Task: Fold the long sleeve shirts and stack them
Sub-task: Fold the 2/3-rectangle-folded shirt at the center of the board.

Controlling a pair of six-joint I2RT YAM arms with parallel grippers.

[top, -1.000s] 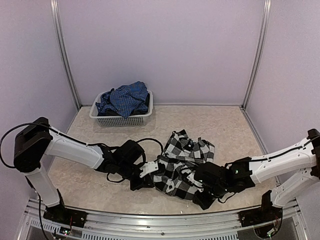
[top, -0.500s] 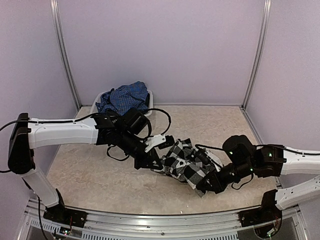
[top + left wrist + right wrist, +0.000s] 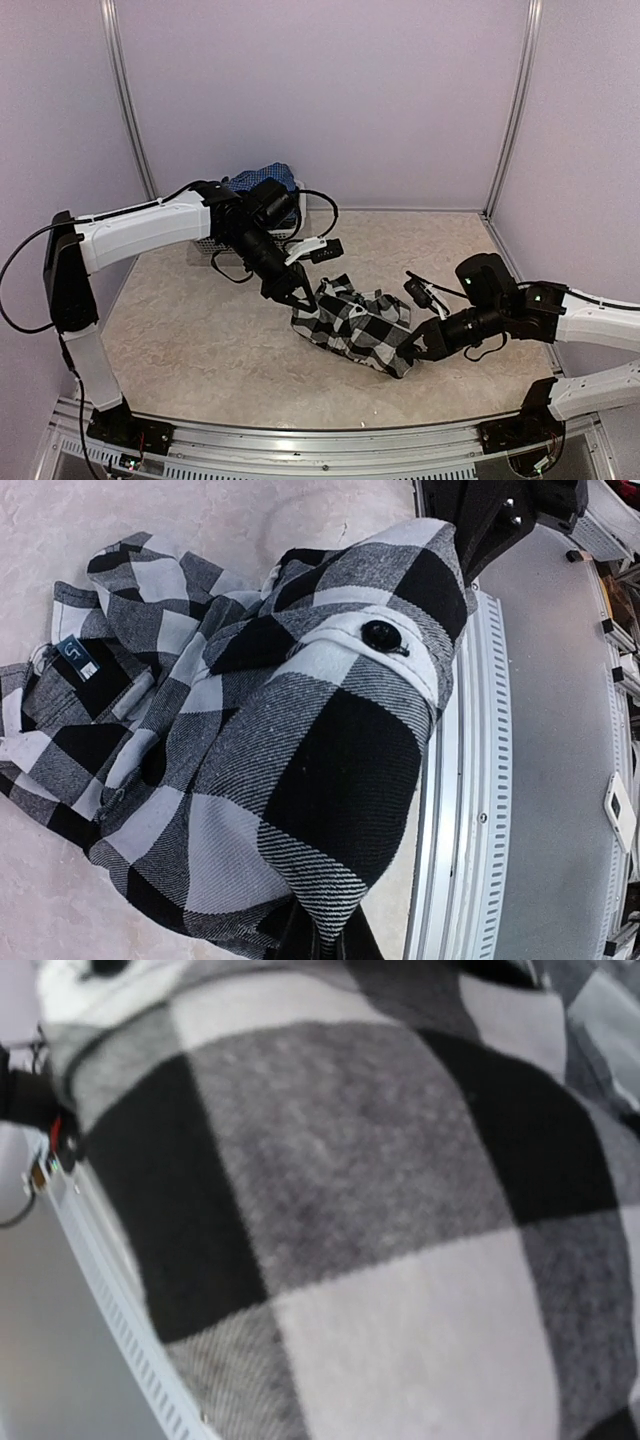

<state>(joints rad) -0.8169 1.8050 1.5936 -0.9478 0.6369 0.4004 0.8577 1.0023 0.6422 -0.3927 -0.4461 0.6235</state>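
Observation:
The black-and-white checked shirt (image 3: 352, 322) hangs bunched between my two grippers, low over the beige table, its underside touching it. My left gripper (image 3: 297, 297) is shut on the shirt's left edge. In the left wrist view the fingers (image 3: 325, 942) pinch a fold of the cloth (image 3: 300, 730), with a black button near the top. My right gripper (image 3: 413, 347) is shut on the shirt's right lower corner. The right wrist view is filled by the cloth (image 3: 350, 1210), which hides its fingers. The blue fine-checked shirt (image 3: 262, 177) lies in the basket, partly hidden behind the left arm.
The white mesh basket (image 3: 203, 243) stands at the back left by the wall, mostly covered by the left arm. The metal front rail (image 3: 470, 810) runs along the table's near edge. Purple walls close in the back and sides.
Both grippers have moved away from the near edge, carrying the checked shirt. The left arm has stretched out toward the basket, and the shirt is pulled into a tighter bundle between them.

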